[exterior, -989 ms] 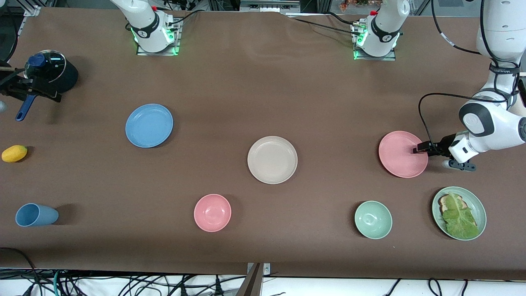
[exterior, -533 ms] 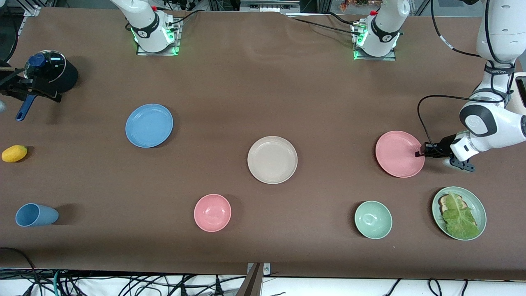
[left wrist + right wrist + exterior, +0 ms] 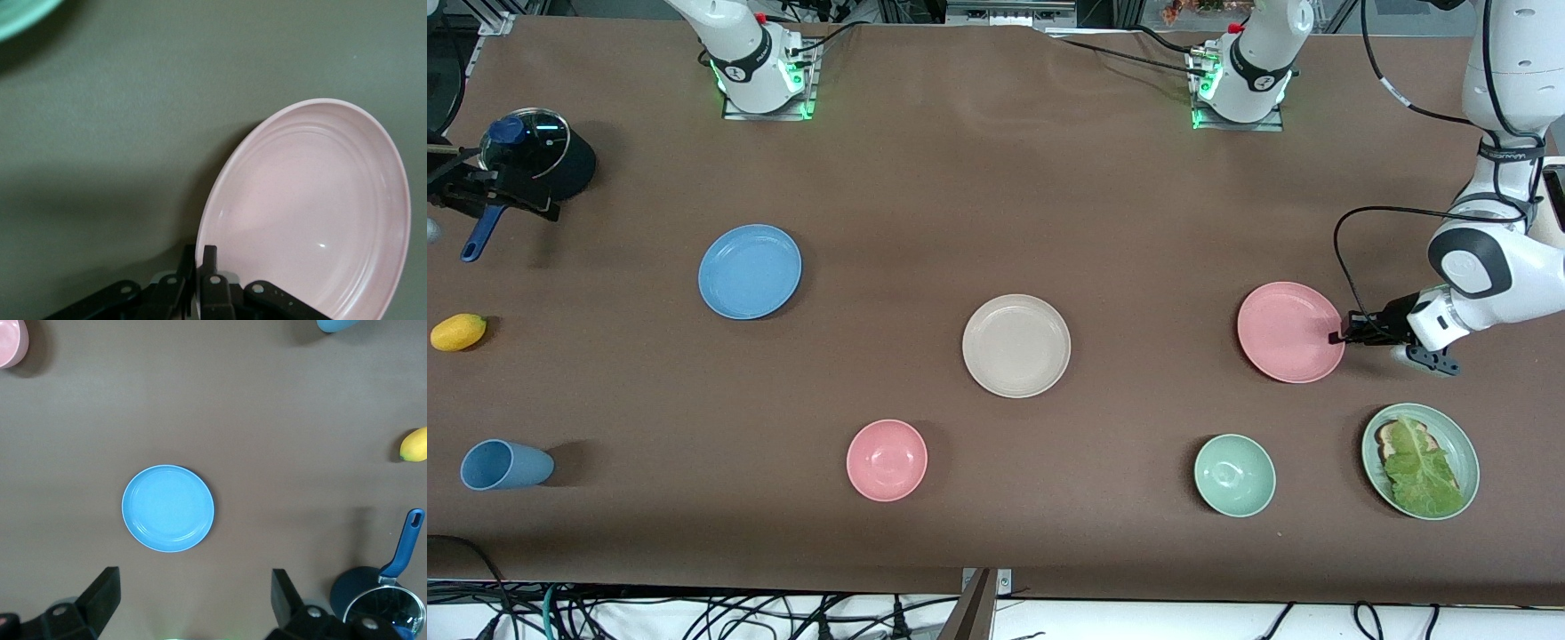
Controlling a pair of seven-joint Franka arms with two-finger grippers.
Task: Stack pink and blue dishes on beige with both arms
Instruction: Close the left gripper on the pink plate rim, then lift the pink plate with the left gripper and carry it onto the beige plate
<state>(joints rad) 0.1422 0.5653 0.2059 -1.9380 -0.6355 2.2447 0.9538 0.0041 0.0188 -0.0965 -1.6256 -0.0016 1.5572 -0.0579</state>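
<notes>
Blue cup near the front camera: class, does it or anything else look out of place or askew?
Yes: the blue cup lies on its side. The pink plate is tilted, its rim pinched in the left gripper. Nothing looks spilled or broken.

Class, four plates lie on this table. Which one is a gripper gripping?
The pink plate. The left gripper is shut on its rim; the blue plate, beige plate and green plate lie untouched.

We see a brown desk (image 3: 978,196) carrying a beige plate (image 3: 1016,345) at its middle, a blue plate (image 3: 750,271) toward the right arm's end and a pink plate (image 3: 1289,332) toward the left arm's end. Nearer the camera sit a blue cup (image 3: 505,464), pink bowl (image 3: 887,460), green bowl (image 3: 1234,475) and lettuce plate (image 3: 1420,460). A lemon (image 3: 458,332) and lidded pot (image 3: 538,164) lie at the right arm's end.
</notes>
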